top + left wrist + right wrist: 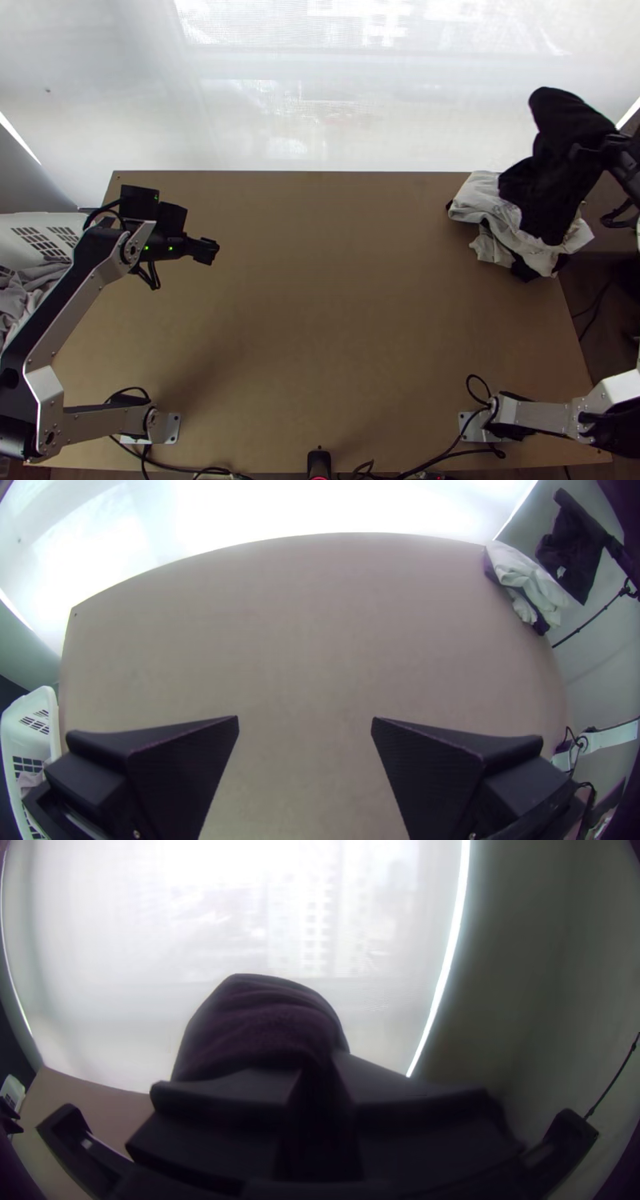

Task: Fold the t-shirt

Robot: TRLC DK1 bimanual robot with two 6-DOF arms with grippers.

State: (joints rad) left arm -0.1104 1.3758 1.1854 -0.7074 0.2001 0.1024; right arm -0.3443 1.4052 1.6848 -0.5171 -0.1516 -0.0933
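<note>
Stretching lengthwise toward the window (336,104), black cloth (538,188) hangs clenched in the right gripper (582,151); left gripper (210,250) gapes.

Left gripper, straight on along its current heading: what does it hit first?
Probably the wooden tabletop: the left gripper seems angled down at it, with nothing visible between its open fingers and the wood. Its height is unclear, so the contact spot is a guess.

and it's the black cloth (552,180), up in the air by the far right corner of the counter (320,320), caught in the right claw (590,152)! unfolded it is not: bunched and creased, one rounded lump poking out past the grip, the rest dangling beside the pale-and-dark heap (500,212), contact impossible to call.
</note>
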